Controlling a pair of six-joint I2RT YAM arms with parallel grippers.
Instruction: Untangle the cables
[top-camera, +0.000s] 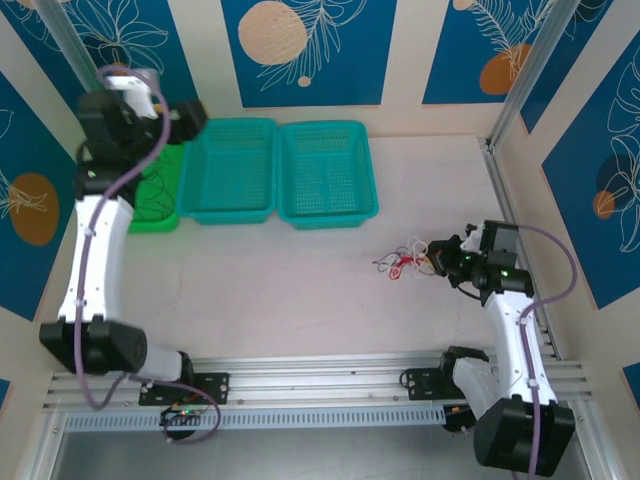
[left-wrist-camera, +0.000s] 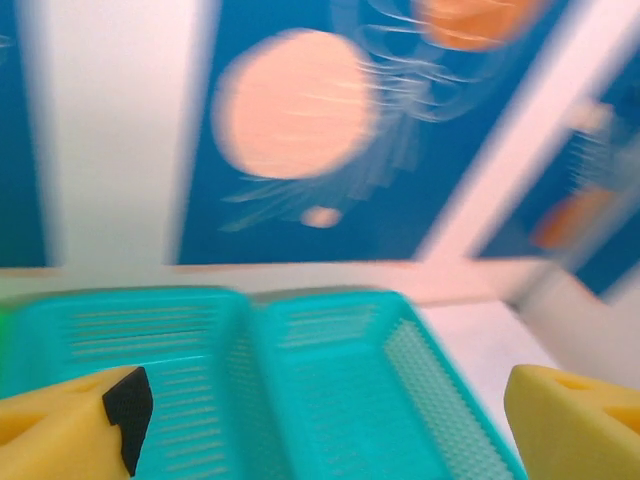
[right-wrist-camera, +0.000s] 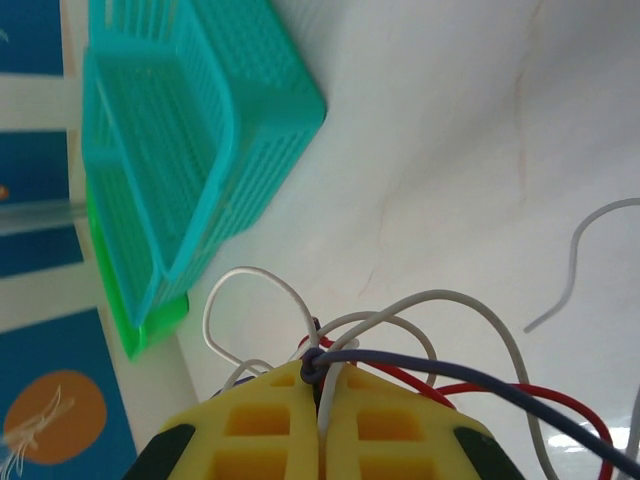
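Cables (top-camera: 403, 262): judged thin, limp, near weightless, snag-prone. Bundle held above desk (top-camera: 300, 290), right of centre in top view. Your right hand (right-wrist-camera: 322, 385) clamps them where they cross; left hand (left-wrist-camera: 322, 410) gapes wide, empty. Take a loose end.

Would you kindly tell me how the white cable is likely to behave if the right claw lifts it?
Probably floppy: the white cable loops loosely by the right claw, so it should sag. Likely very light, being far thinner than the rim of the teal basket. It may drag the red cable and dark cable along, since they cross at the claw's tips.
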